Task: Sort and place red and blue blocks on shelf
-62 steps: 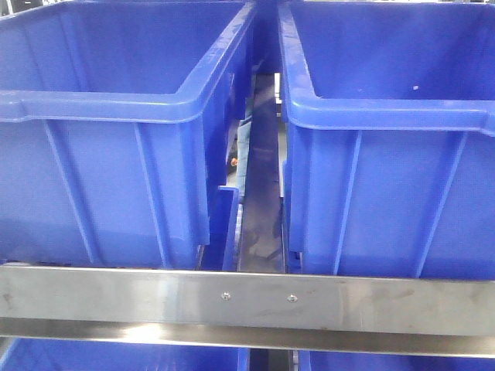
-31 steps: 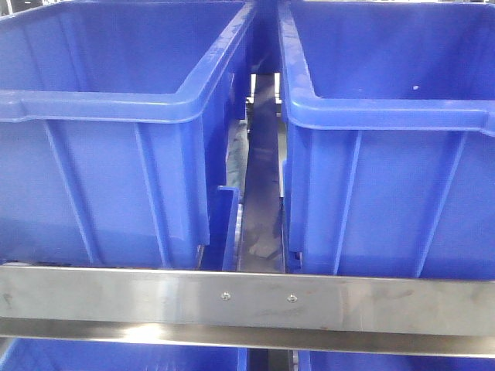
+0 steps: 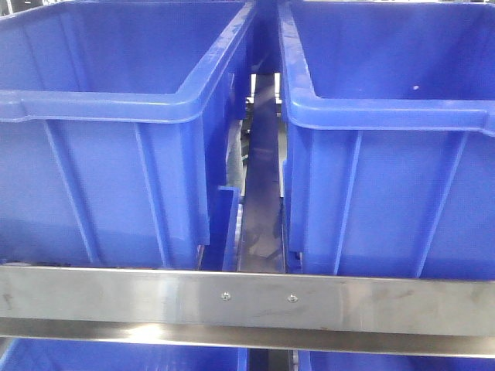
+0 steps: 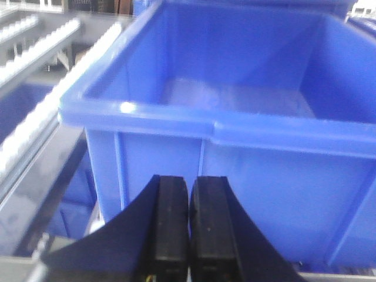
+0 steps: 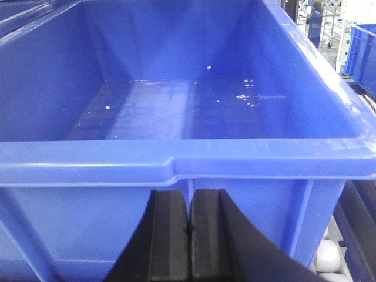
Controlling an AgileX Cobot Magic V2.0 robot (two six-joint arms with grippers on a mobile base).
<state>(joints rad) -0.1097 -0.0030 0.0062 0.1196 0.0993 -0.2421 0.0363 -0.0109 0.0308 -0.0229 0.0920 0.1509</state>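
Note:
The red and blue blocks are out of view in every frame. The shelf shows as a brushed-steel front rail (image 3: 247, 301) with two small screws, running across the front view. My left gripper (image 4: 189, 183) is shut with nothing between its black fingers, low in front of a bin's outer wall. In the right wrist view, my right gripper (image 5: 189, 195) is likewise shut and empty, just below the rim of another bin. Neither gripper appears in the front view.
Two large dark-blue bins, a left bin (image 3: 100, 108) and a right bin (image 3: 387, 116), stand side by side on the shelf with a narrow gap (image 3: 259, 185) between them. The bin (image 5: 176, 111) ahead of the right gripper holds only white specks. White roller tracks (image 4: 35, 111) run left of the other bin (image 4: 235, 126).
Something small with an orange spot, seen through the gap between the bins a second ago, no longer shows there. Bins and rail have not moved.

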